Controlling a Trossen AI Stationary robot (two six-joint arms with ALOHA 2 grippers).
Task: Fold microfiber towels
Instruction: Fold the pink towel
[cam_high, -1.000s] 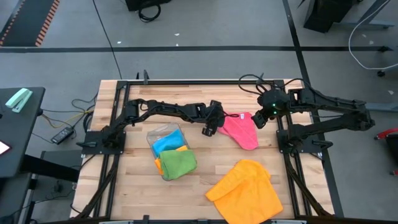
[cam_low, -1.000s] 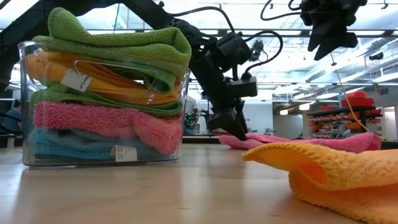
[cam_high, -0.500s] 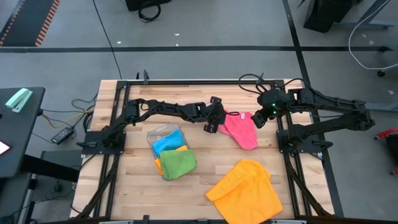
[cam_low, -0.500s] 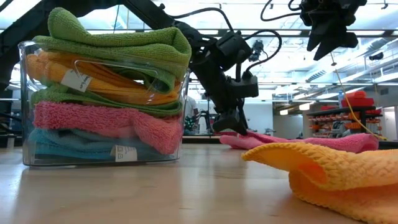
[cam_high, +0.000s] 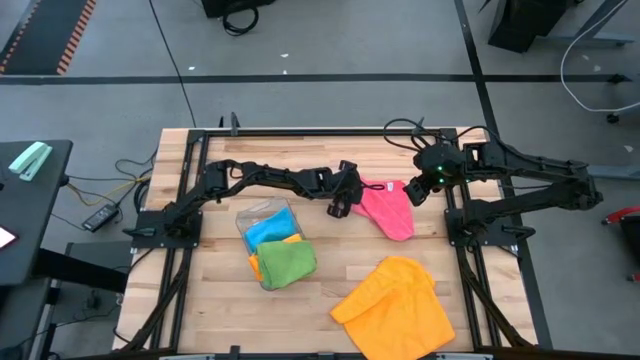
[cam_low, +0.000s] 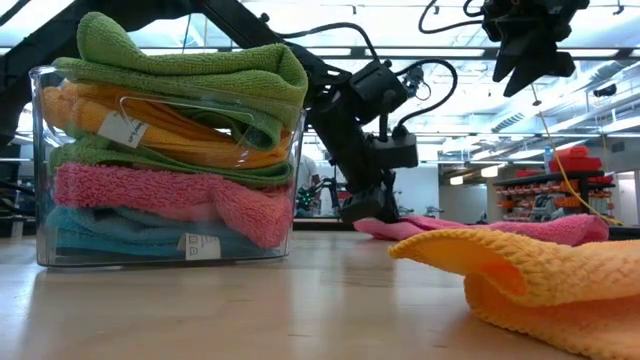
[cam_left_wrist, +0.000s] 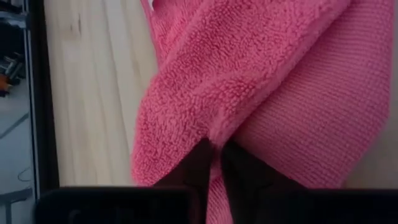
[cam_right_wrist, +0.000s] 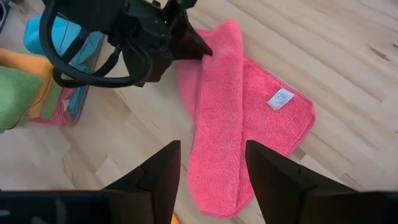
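Low view, near to far. Orange towel (cam_low: 530, 285) lies rumpled at lower right of the frame, closest to the camera; in the high view it sits bottom centre-right of the table (cam_high: 320, 160). Clear plastic bin (cam_low: 40, 150) at left, stuffed with folded towels: green towel (cam_low: 190, 60) on top, spilling over the rim, then orange, green, pink and blue layers below. In the high view the bin is centre-left, blue cloth showing in its upper half, green bundle at its lower edge.

Further back, pink towel (cam_high: 388, 208) lies flat, partly folded over itself, centre-right in the high view. White tag (cam_right_wrist: 281, 98) on it, seen from the right wrist.

Left gripper (cam_high: 343, 205) is down at the pink towel's left edge; left wrist view shows the fingers (cam_left_wrist: 242, 177) nearly together, pinching a fold of pink fabric between them. Arm reaches in from the left side of the frame.

Right gripper (cam_high: 418, 192) hangs above the pink towel's right end, off the cloth, upper right in the low view. Its fingers (cam_right_wrist: 273, 180) stand spread, holding nothing.
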